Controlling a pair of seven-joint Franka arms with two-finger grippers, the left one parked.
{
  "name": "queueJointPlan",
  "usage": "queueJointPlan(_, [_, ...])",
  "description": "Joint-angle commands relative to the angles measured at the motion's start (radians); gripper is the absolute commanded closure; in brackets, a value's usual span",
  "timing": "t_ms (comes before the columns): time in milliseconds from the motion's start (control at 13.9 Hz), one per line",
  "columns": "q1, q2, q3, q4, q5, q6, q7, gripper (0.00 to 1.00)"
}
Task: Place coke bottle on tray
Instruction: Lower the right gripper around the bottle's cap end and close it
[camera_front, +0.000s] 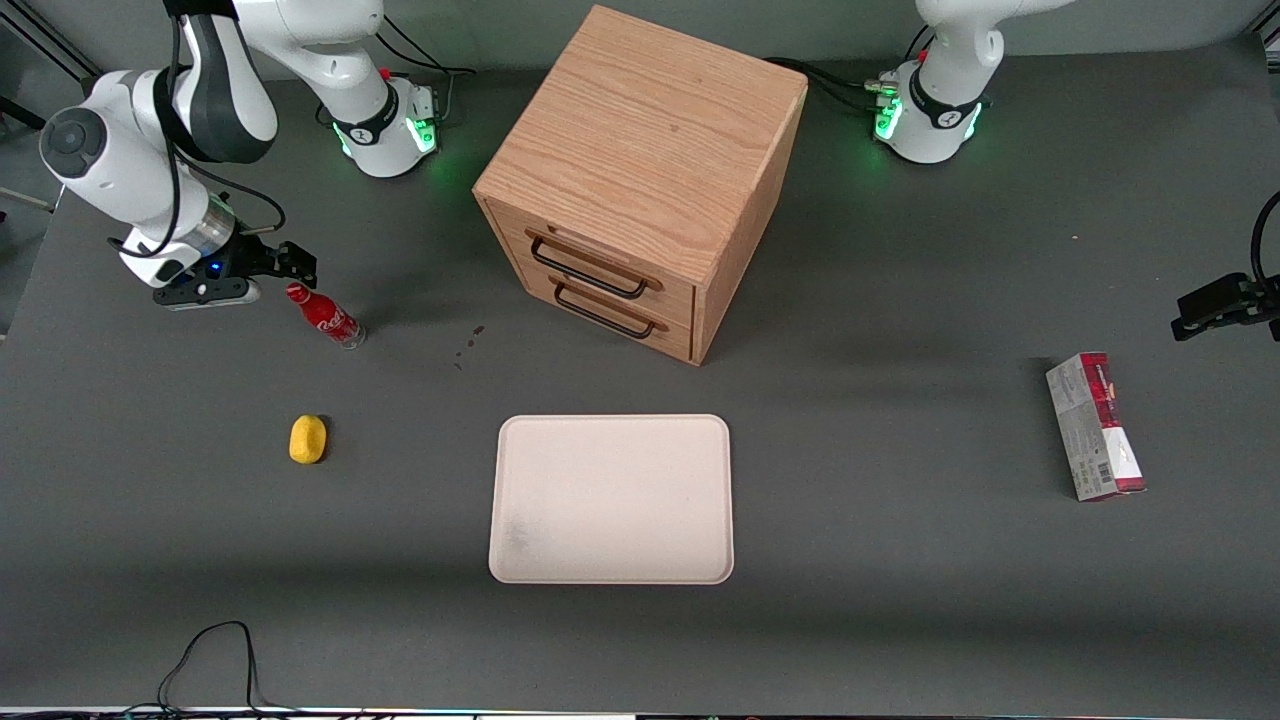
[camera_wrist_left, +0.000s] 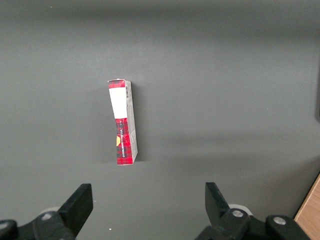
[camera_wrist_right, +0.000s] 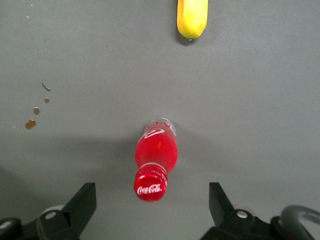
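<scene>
The coke bottle (camera_front: 325, 315) stands upright on the grey table toward the working arm's end, with a red cap, a red label and a clear base. In the right wrist view the bottle (camera_wrist_right: 155, 160) shows from above, its cap between the spread fingers. My right gripper (camera_front: 262, 268) hovers open and empty just beside and above the bottle, apart from it; it also shows in the right wrist view (camera_wrist_right: 152, 205). The cream tray (camera_front: 612, 498) lies flat and bare, nearer the front camera, in front of the wooden cabinet.
A wooden two-drawer cabinet (camera_front: 640, 180) stands mid-table. A yellow lemon (camera_front: 308, 439) lies nearer the front camera than the bottle; it also shows in the right wrist view (camera_wrist_right: 192, 17). A red-and-grey carton (camera_front: 1095, 425) lies toward the parked arm's end. Small brown stains (camera_front: 470, 340) mark the table.
</scene>
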Motion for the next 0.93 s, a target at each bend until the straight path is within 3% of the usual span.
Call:
queueJointPlan(0, [0.012, 0.029, -0.013, -0.012, -0.008, 0.044, -0.021, 0.00])
queueJointPlan(431, [0.012, 0.064, -0.013, -0.012, -0.008, 0.066, -0.021, 0.02])
queueJointPlan(719, [0.013, 0.063, -0.013, -0.010, -0.008, 0.054, -0.021, 0.59])
queueJointPlan(791, [0.013, 0.063, -0.013, -0.008, -0.008, 0.044, -0.023, 0.69])
queueJointPlan(863, [0.013, 0.061, -0.013, -0.008, -0.008, 0.041, -0.023, 0.73])
